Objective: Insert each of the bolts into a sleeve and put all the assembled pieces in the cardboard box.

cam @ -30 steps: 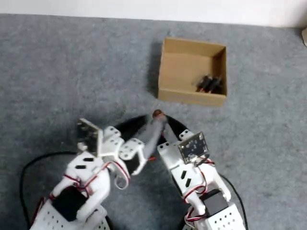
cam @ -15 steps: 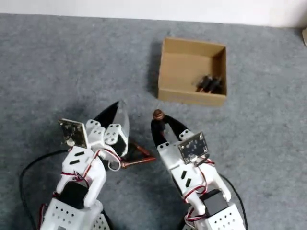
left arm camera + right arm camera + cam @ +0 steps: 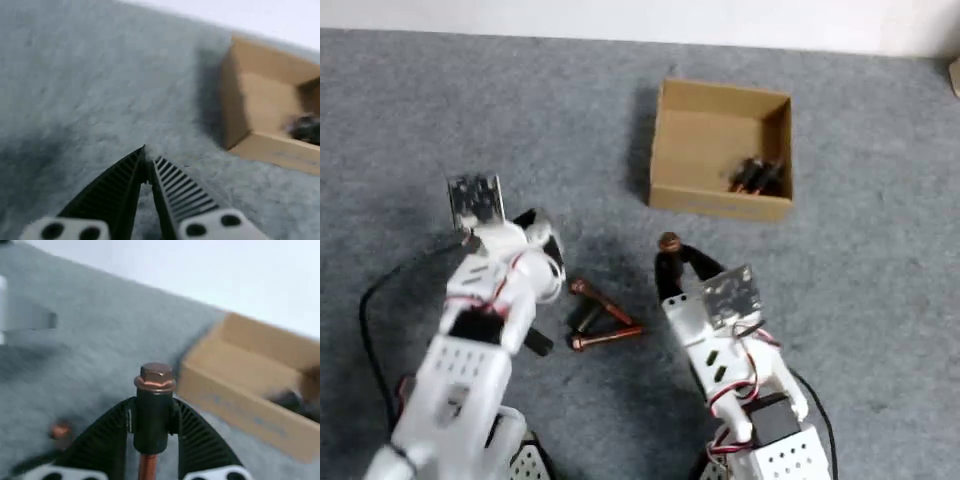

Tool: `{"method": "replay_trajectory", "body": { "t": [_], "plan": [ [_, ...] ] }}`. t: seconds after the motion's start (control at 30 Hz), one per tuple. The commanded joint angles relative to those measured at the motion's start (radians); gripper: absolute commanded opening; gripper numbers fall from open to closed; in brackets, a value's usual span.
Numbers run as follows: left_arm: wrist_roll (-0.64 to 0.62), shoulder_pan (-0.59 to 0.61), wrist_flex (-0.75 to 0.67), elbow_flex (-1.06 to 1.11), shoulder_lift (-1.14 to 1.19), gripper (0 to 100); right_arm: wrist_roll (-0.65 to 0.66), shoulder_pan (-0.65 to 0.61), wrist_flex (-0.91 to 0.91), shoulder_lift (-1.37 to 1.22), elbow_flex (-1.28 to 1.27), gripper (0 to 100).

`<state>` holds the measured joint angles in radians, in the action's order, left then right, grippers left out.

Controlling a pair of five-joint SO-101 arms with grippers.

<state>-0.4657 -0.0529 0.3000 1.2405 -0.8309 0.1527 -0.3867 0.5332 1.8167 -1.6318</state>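
My right gripper (image 3: pixel 670 264) is shut on a black sleeve (image 3: pixel 151 426) with a copper bolt (image 3: pixel 155 378) through it, held upright just short of the cardboard box (image 3: pixel 670 150). The box holds several dark assembled pieces (image 3: pixel 757 176) in its right corner. Two loose copper bolts (image 3: pixel 602 300) (image 3: pixel 607 337) and a black sleeve (image 3: pixel 584 319) lie on the carpet between the arms. To their left, my left gripper (image 3: pixel 530 220) is shut on nothing, and in the left wrist view its closed fingertips (image 3: pixel 146 161) point at bare carpet, left of the box (image 3: pixel 260 105).
Grey carpet covers the whole table, with open room to the left of and beyond the box. A black cable (image 3: pixel 380 290) loops beside the left arm's base. A white wall edge runs along the far side.
My left gripper has let go of the piece at the right gripper and swung back to the left, uncovering the loose bolts and sleeve. The right gripper has edged slightly toward the box.
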Motion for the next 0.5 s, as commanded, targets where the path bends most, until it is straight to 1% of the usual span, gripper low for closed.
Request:
{"method": "replay_trajectory", "body": {
  "t": [0.0,0.1,0.23,0.37,0.47],
  "plan": [
    [-0.069,0.047,-0.021,-0.122,0.145,1,0.011,0.088,0.002,-0.007,0.137,0.5],
    [-0.072,0.074,-0.02,-0.142,0.165,1,0.012,0.096,-0.002,-0.137,0.191,0.5],
    [-0.072,0.077,-0.02,-0.137,0.151,1,0.011,0.107,-0.071,-0.493,0.383,0.5],
    [-0.069,0.071,-0.021,-0.128,0.147,1,0.009,0.153,-0.119,-0.909,0.697,0.5],
    [-0.068,0.07,-0.021,-0.127,0.147,1,0.009,0.193,-0.114,-1.208,0.984,0.5]
  ]
}}
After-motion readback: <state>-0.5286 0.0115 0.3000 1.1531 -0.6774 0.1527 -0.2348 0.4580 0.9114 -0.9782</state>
